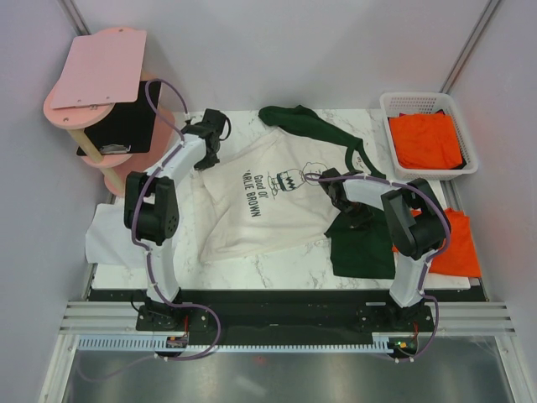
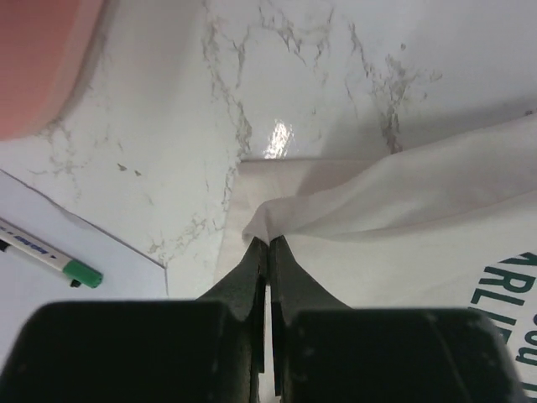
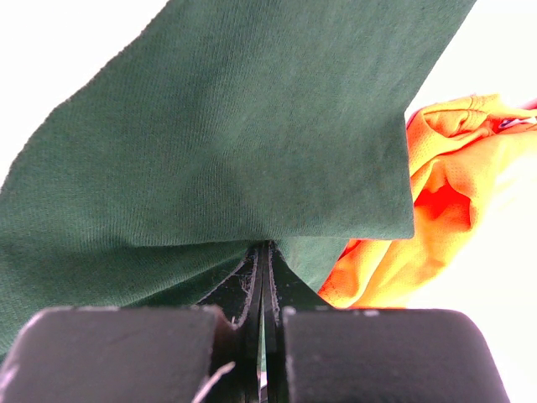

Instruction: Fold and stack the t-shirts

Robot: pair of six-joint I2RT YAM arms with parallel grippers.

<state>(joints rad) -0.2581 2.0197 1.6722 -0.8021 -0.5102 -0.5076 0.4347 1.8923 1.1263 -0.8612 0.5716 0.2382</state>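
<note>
The cream-white t-shirt with the Charlie Brown print lies spread across the table middle, its green sleeves at the back and front right. My left gripper is shut on the shirt's cream hem corner at the back left. My right gripper is shut on the green sleeve. An orange t-shirt lies at the right edge; it also shows in the right wrist view. More orange shirts sit in the basket.
A white plastic basket stands at the back right. A pink stand with a black plate is at the back left. White paper sheets lie at the left, with a green-capped pen on one.
</note>
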